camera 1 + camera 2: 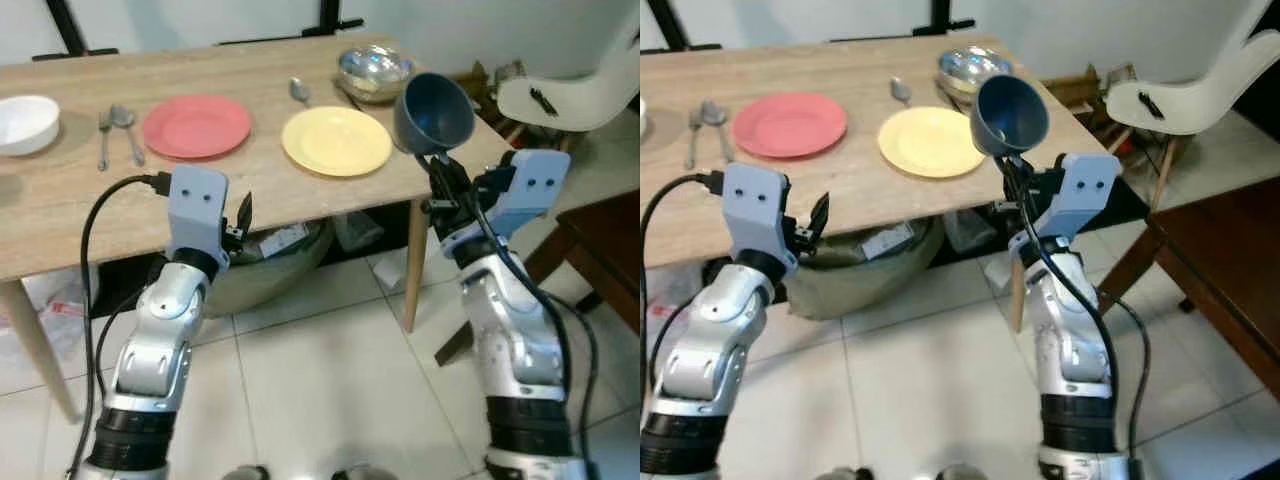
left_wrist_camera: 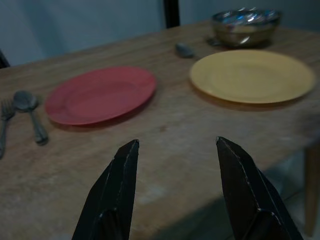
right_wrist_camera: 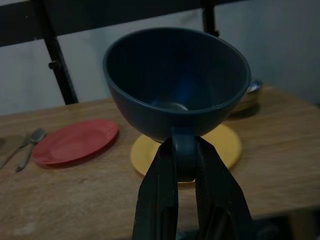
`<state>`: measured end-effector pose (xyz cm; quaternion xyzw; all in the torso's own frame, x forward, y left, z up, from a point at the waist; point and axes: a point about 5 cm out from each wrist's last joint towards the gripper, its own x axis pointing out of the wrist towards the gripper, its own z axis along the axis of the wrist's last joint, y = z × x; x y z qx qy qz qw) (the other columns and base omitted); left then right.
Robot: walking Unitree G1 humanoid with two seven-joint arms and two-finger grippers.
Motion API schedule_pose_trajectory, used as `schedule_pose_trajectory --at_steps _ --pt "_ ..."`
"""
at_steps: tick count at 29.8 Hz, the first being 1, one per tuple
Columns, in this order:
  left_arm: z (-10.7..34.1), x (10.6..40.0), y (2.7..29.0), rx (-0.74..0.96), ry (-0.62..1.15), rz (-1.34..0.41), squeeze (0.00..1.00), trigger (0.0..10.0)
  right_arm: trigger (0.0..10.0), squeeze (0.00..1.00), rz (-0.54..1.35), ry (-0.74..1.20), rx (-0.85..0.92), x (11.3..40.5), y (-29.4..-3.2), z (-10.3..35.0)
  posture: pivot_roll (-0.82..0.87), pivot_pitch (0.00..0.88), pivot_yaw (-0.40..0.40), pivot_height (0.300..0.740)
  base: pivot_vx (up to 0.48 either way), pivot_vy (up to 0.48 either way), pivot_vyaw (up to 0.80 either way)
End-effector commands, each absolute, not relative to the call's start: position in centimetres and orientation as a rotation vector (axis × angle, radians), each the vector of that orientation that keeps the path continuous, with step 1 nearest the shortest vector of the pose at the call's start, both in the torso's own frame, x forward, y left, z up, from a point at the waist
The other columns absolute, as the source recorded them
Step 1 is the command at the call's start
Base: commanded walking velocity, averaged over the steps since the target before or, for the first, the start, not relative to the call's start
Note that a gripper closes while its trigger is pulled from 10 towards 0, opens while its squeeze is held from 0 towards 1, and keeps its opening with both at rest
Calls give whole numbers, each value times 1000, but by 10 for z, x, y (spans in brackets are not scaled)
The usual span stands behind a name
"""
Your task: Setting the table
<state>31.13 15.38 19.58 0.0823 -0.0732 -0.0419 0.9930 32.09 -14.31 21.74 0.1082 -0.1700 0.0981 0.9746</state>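
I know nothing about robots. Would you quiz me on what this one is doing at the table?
1. True or false: the right claw holds the dark blue cup by its handle.
2. Which plate lies nearer the metal bowl: (a) the red plate or (b) the yellow plate?
3. Fill in: the left claw is ____.

Key: 1 true; 2 b; 3 open, holding nothing.
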Motion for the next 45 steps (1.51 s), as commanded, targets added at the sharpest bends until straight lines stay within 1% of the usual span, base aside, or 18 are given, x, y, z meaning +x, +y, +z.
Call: schedule_pose_trajectory --at_steps 1,9,13,14,15,18,27,33,34,36,40,44,45 --pt "193 311 151 171 -135 -94 227 10000 10000 0 156 -343 222 321 -155 216 -110 57 29 740 480 0 0" --pt "193 312 150 174 -136 -95 231 10000 10000 0 146 -341 212 323 -157 216 -110 57 29 740 480 0 0" --pt "193 311 150 184 -141 -97 227 10000 10000 0 143 -333 177 323 -157 214 -110 57 29 740 480 0 0" --pt "193 311 150 190 -145 -101 231 10000 10000 0 142 -306 79 324 -157 209 -110 57 29 740 480 0 0" --pt "193 311 150 190 -145 -101 231 10000 10000 0 142 -306 79 324 -157 209 -110 57 29 740 480 0 0" --pt "194 311 150 193 -150 -104 235 10000 10000 0 150 -282 -8 325 -158 204 -111 58 26 740 480 0 0" --pt "196 312 150 195 -159 -108 231 10000 10000 0 179 -270 -33 329 -156 205 -110 60 25 740 480 0 0" --pt "195 311 150 199 -153 -111 208 10000 10000 0 275 -240 -47 334 -146 204 -110 60 25 740 446 0 0" --pt "195 311 150 201 -155 -114 188 10000 10000 0 283 -239 -50 335 -145 204 -110 60 25 740 292 0 0" --pt "196 310 151 200 -156 -121 184 10000 10000 0 304 -236 -55 337 -141 205 -97 65 25 740 0 0 0" --pt "201 309 160 188 -158 -127 157 10000 10000 0 349 -214 -66 344 -128 204 -90 66 25 740 0 0 0" --pt "208 309 169 189 -170 -126 161 10000 10000 0 368 -196 -80 347 -120 201 -77 70 23 740 0 0 0" --pt "214 309 177 195 -176 -128 165 10000 10000 0 375 -189 -81 349 -115 199 -33 77 16 740 0 0 0"
